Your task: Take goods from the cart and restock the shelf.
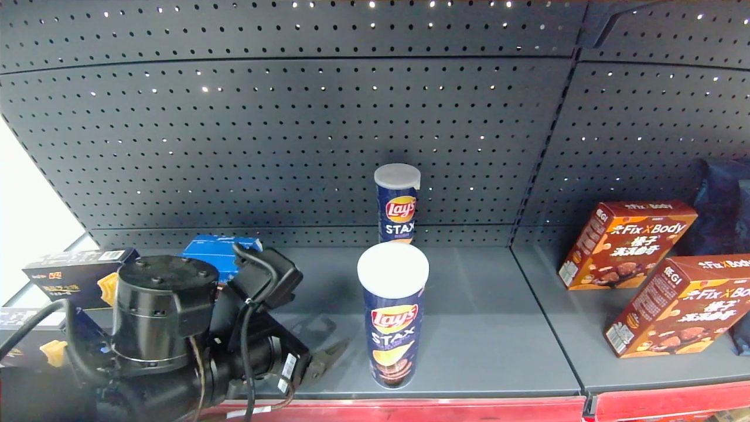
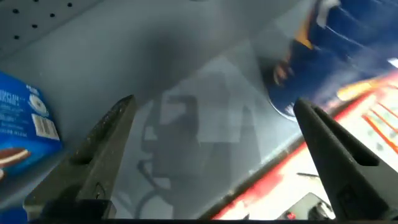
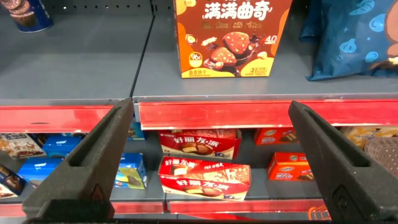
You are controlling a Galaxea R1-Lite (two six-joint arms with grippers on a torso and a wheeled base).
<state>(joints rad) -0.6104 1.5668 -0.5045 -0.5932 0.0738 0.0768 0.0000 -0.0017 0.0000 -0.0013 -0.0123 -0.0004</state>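
Note:
Two dark blue chip cans with white lids stand upright on the grey shelf (image 1: pixel 486 328): one near the front edge (image 1: pixel 392 319), one at the back wall (image 1: pixel 397 202). My left gripper (image 1: pixel 325 358) hovers low over the shelf just left of the front can, open and empty; its fingers (image 2: pixel 106 140) are spread over bare shelf, with the can (image 2: pixel 336 56) off to one side of them. My right gripper (image 3: pixel 211 107) is open and empty, facing the shelf's red front strip (image 3: pixel 249 113) below an orange-brown box (image 3: pixel 233 34).
Two orange-brown boxes (image 1: pixel 627 243) (image 1: pixel 679 305) and a dark blue bag (image 1: pixel 723 199) fill the shelf's right bay. A blue cookie box (image 1: pixel 220 249) and black boxes (image 1: pixel 76 272) lie at the left. Red boxes (image 3: pixel 202 177) sit on the lower shelf.

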